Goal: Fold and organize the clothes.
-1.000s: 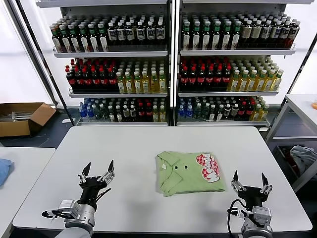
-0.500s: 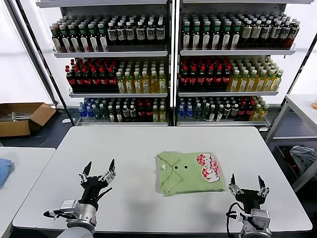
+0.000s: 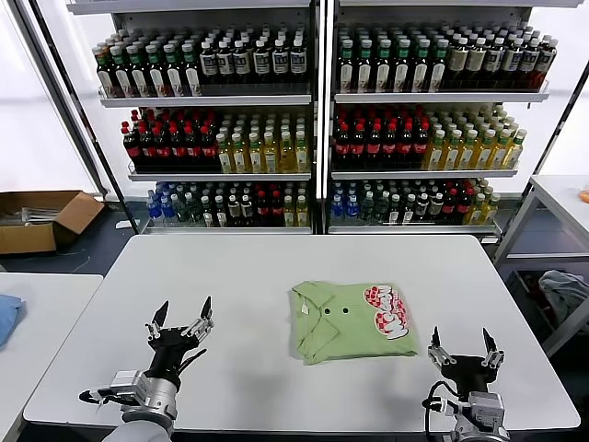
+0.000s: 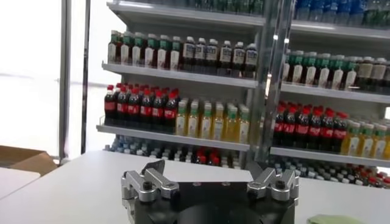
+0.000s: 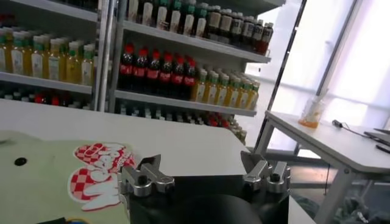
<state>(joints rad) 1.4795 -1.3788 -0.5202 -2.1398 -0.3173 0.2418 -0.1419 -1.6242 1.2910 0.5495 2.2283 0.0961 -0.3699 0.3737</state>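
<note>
A light green polo shirt (image 3: 352,319) lies folded into a rectangle right of the white table's (image 3: 258,276) middle, collar and two buttons up, red-and-white graphic (image 3: 387,311) at its right end. In the right wrist view the shirt (image 5: 42,182) and its graphic (image 5: 100,172) lie to the left of the jaws. My left gripper (image 3: 183,320) hovers open over the table's front left, well clear of the shirt. Near the front right edge my right gripper (image 3: 463,347) stands open, close to the shirt's near right corner, holding nothing. In their own wrist views, the left gripper (image 4: 209,171) and right gripper (image 5: 202,162) show spread, empty fingers.
Shelves of bottles (image 3: 313,120) stand behind the table. A second table (image 3: 37,313) with a blue cloth (image 3: 7,316) is at the left, a cardboard box (image 3: 41,219) on the floor behind it. Another table (image 3: 561,198) stands at the right, with clothes (image 3: 563,293) in a bin beneath.
My right gripper has dropped slightly lower toward the front edge. The left gripper and the shirt have not moved.
</note>
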